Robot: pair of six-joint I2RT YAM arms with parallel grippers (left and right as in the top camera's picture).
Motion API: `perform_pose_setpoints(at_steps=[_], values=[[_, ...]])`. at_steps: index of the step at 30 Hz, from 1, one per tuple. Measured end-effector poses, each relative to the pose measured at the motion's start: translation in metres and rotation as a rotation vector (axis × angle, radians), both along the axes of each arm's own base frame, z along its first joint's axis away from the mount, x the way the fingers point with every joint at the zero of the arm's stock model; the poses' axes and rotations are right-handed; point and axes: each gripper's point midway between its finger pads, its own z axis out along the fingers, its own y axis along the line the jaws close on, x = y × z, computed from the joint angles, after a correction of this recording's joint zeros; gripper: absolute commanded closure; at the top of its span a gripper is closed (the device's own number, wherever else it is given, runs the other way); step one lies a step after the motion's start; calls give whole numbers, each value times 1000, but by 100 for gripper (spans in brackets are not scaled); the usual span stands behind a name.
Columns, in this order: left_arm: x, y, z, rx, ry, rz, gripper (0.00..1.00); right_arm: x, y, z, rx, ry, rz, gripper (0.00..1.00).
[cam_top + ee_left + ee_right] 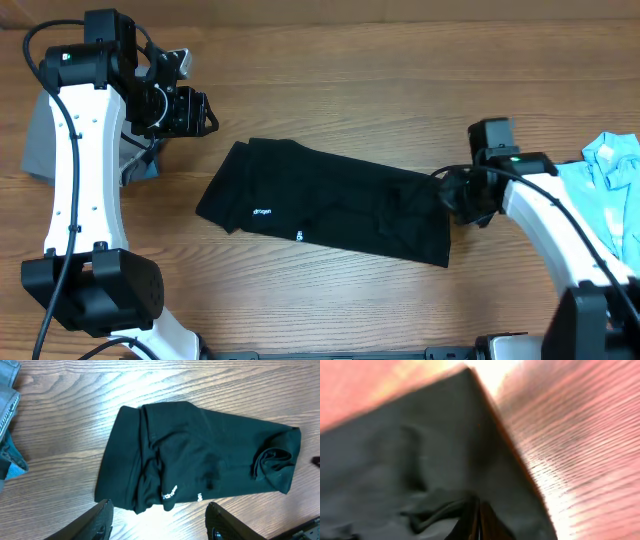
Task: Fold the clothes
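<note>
The black shirt (330, 200) lies folded into a long band across the middle of the table, tiny white lettering near its front left. It also shows in the left wrist view (200, 455) and fills about half of the right wrist view (420, 460). My right gripper (455, 195) is shut and empty, moving above the shirt's right end. My left gripper (195, 112) is open and empty, raised off the shirt's left end; its fingers (160, 522) frame bare wood.
A grey garment (45, 140) lies at the left edge behind the left arm, with a blue-grey bit (10, 455) beside it. A light-blue garment (610, 185) lies at the right edge. The table is wood.
</note>
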Motion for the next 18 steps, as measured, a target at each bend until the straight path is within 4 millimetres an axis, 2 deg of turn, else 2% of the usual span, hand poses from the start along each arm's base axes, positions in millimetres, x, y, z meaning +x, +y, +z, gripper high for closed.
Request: perform_pose_setpoints(at_steps=[2,5,8,11,13,15,18], values=[[0,0,0,0,0,0,37,-11,5,-20,19,59,7,96],[-1,0,0,0,2,0,37,-25,19,-33,79,120,42,96],[-1,0,0,0,4,0,37,-37,50,-28,199,138,164,96],[-1,0,0,0,4,0,37,-59,100,-14,369,141,394,96],[-1,0,0,0,4,0,37,-74,117,-9,417,154,500,96],[-1,0,0,-1,4,0,37,-80,121,-8,420,158,544,96],[-1,0,0,-1,4,0,37,-72,111,-7,379,134,536,96]])
